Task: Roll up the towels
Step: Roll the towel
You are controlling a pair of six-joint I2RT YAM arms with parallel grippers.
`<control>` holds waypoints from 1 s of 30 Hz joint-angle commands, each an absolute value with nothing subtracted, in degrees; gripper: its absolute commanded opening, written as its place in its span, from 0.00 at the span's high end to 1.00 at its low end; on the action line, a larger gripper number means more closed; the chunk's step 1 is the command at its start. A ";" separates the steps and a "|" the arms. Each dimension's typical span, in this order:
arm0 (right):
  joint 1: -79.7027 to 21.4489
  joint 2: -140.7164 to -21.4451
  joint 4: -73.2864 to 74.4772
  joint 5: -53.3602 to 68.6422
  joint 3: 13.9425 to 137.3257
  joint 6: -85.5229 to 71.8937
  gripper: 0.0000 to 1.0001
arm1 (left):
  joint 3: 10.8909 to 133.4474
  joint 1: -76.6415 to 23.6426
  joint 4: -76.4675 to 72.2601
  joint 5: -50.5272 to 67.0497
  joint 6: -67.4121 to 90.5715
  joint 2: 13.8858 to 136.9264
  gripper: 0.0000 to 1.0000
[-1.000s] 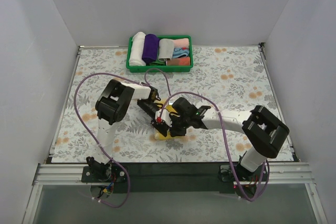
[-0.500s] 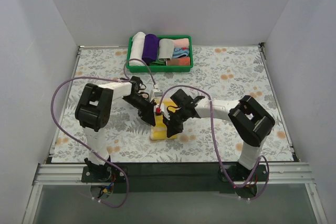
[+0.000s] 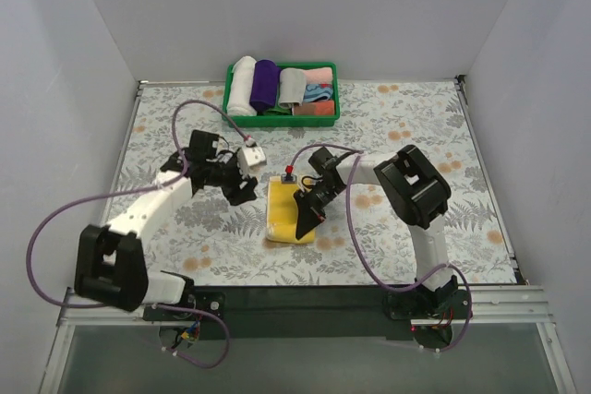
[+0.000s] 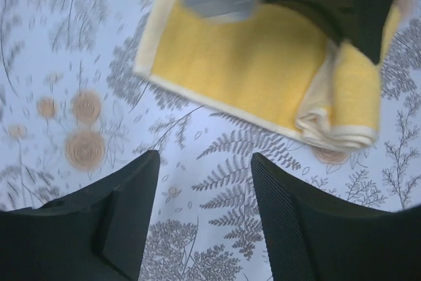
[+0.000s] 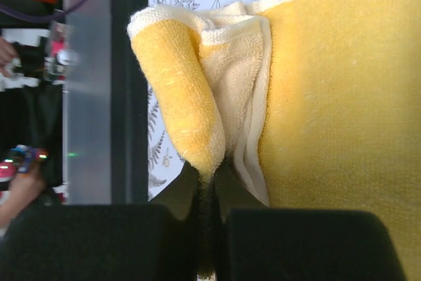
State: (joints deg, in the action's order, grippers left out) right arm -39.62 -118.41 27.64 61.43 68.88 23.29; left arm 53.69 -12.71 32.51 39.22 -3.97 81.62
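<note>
A yellow towel with a cream border lies flat mid-table, its near end folded into a short roll. My right gripper sits on the towel and is shut on that rolled fold; the towel fills the right wrist view. My left gripper is open and empty just left of the towel, over the bare tablecloth; the towel lies beyond its fingers. A light grey towel roll lies in the green basket.
The green basket at the back centre also holds a white roll, a purple roll and pink and blue folded cloths. Purple cables loop over the floral tablecloth. White walls enclose the table.
My left gripper has let go of the towel and drawn back to the left, now open. The right gripper stays shut on the towel's near end, and the towel lies flatter.
</note>
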 commanded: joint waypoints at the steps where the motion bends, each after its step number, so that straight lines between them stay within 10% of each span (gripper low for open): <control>1: -38.76 -124.44 34.54 62.66 70.66 24.34 0.99 | 45.20 -25.44 27.52 29.82 -12.30 67.56 0.44; 13: -37.70 -133.50 41.22 60.56 76.81 23.47 0.99 | 30.85 -55.26 15.91 8.54 -20.04 59.40 0.35; 30: -37.53 -137.99 47.37 60.03 82.18 24.70 0.99 | 30.41 -58.54 7.64 1.94 -21.28 77.07 0.58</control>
